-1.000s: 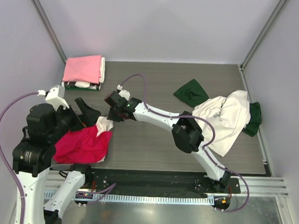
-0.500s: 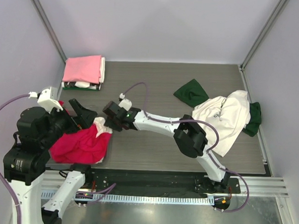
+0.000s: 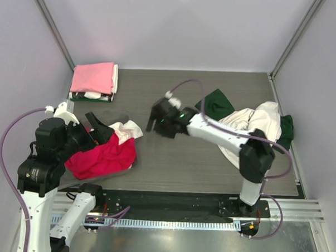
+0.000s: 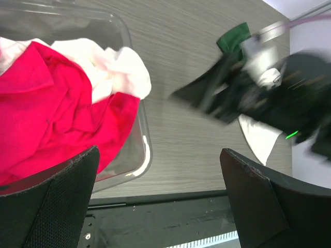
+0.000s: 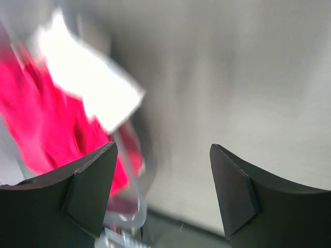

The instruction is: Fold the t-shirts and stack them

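The left gripper [image 3: 102, 132] is hovering high above the red shirt [image 3: 102, 156], fingers spread wide and empty. The shirt is lying crumpled in a clear bin [image 4: 140, 121] at the near left, white cloth [image 3: 129, 130] bunched against it. The right gripper [image 3: 155, 121] is hanging mid-table, likewise spread, gripping nothing. A pink shirt [image 3: 93, 77] is topping the far-left stack, while a green shirt [image 3: 216, 103] and a cream shirt [image 3: 257, 127] are lying loose at right.

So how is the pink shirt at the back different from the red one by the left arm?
The pink shirt is folded into a flat rectangle; the red shirt is a crumpled heap. The pink one tops a small stack in the back left corner, while the red one spills over a clear bin near the front. Both are soft cloth, and neither is held.
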`<state>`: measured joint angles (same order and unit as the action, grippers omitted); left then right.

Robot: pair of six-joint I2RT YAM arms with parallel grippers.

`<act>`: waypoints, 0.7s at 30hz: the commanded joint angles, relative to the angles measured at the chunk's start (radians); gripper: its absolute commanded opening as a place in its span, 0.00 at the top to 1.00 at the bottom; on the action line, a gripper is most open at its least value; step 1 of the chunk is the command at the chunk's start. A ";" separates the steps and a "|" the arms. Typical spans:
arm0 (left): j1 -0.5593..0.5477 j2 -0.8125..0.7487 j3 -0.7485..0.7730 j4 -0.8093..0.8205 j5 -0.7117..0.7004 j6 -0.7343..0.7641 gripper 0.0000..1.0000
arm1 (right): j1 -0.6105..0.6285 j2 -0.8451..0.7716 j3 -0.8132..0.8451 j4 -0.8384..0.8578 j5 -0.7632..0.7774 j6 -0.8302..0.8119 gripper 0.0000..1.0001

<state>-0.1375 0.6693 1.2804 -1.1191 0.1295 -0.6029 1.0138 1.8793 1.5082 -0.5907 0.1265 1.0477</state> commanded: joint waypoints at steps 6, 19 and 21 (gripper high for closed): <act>-0.004 0.001 -0.148 0.151 0.056 -0.015 0.00 | -0.388 -0.086 0.095 -0.196 0.027 -0.406 0.22; -0.160 0.255 -0.362 0.528 0.099 -0.152 0.00 | -0.587 0.264 0.420 -0.291 0.067 -0.542 0.25; -0.212 0.398 -0.328 0.605 0.050 -0.166 0.00 | -0.589 0.274 0.423 -0.293 0.053 -0.540 0.25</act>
<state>-0.2802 0.9436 0.9146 -0.7200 0.2192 -0.7307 0.4305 2.1807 1.8561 -0.8608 0.1810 0.5415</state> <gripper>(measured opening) 0.996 0.749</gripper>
